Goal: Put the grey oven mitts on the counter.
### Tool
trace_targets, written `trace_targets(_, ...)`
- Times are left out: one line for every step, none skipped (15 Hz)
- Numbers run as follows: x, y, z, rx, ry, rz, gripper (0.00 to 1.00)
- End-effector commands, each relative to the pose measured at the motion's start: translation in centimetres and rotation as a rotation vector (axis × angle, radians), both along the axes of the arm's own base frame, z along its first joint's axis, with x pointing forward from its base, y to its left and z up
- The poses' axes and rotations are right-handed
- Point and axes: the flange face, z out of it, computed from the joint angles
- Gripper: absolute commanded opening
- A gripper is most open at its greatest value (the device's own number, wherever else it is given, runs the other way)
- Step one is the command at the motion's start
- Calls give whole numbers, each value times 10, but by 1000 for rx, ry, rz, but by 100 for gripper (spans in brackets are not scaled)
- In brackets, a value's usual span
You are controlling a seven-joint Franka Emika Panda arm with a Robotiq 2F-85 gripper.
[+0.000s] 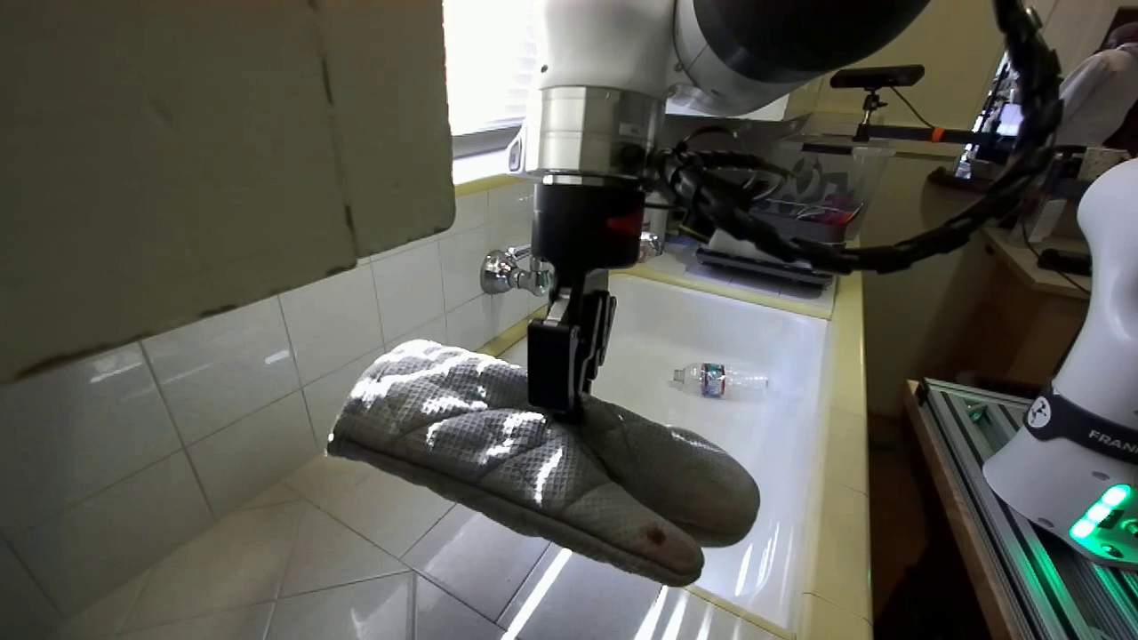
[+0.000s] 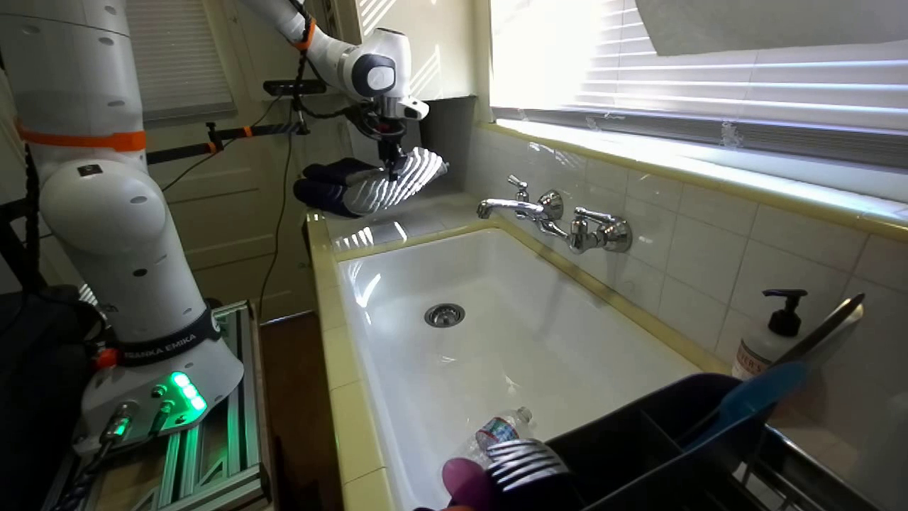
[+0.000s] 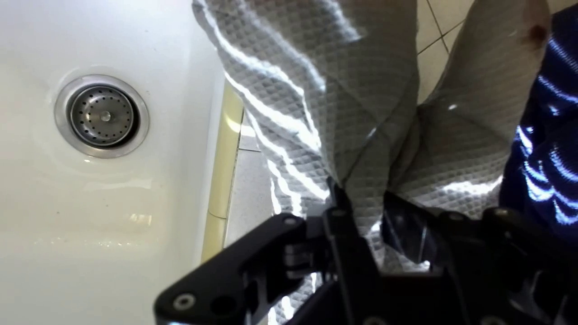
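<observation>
Above the tiled table (image 1: 356, 533), you hold the grey oven mitt (image 1: 498, 436) aloft, its quilted fabric clamped in your tool (image 3: 363, 198).

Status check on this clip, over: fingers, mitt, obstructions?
Fingers shut on grey oven mitt. Mitt held above counter, not yet set down. Bottle in sink, not beneath mitt.

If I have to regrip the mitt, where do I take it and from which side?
Probably pinch the mitt from above at the fold near where its two lobes part, where the gripper holds it now. Soft fabric bunches there between cuff and tips, and the counter below likely crowds an approach from underneath.
</observation>
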Motion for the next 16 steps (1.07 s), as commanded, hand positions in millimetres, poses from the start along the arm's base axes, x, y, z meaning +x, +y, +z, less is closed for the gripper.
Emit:
trace_targets(2,7,1,14,-2,-21,44)
trace_targets(2,7,1,14,-2,-21,50)
trace_targets(2,7,1,14,-2,-21,57)
trace_targets(2,8,2,16,-2,-21,66)
trace_targets(3,8,3,18,-4,-19,73)
trace_targets(3,8,4,19,-6,-19,81)
trace_targets(4,8,5,22,-9,-20,88)
trace_targets(5,8,6,24,-11,-21,95)
trace_targets(5,8,7,26,-14,-23,100)
trace_targets(6,7,9,29,-17,-24,100)
trace_targets(7,7,11,30,-22,-25,100)
trace_targets(8,6,13,32,-28,-29,100)
trace_targets(9,5,15,31,-33,-33,100)
trace_targets(9,3,17,27,-38,-37,100)
trace_targets(10,1,19,21,-45,-39,100)
trace_targets(10,-1,22,16,-53,-38,100)
